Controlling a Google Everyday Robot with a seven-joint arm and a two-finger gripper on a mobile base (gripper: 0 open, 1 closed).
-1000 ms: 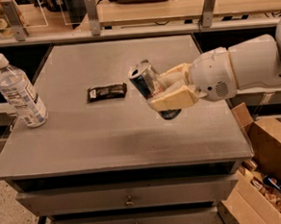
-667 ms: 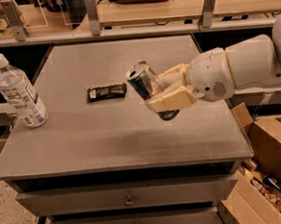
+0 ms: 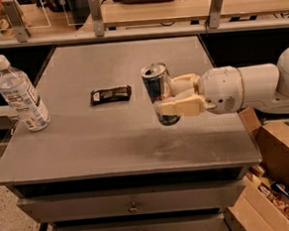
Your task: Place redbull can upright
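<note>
Toward the table's (image 3: 87, 151) right edge, the redbull can (image 3: 156, 84), pinched by the gripper (image 3: 164, 97), has been tipped nearly upright, so setting down is judged close.

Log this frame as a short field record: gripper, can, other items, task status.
gripper: gripper over the right half of the table, shut on the redbull can
redbull can: near upright, slight lean, top end up; contact with the table unclear
water bottle: upright, left edge
black wrapper: flat, left of the can, apart from it
cardboard box: on the floor, right
task status: can not yet released
</note>
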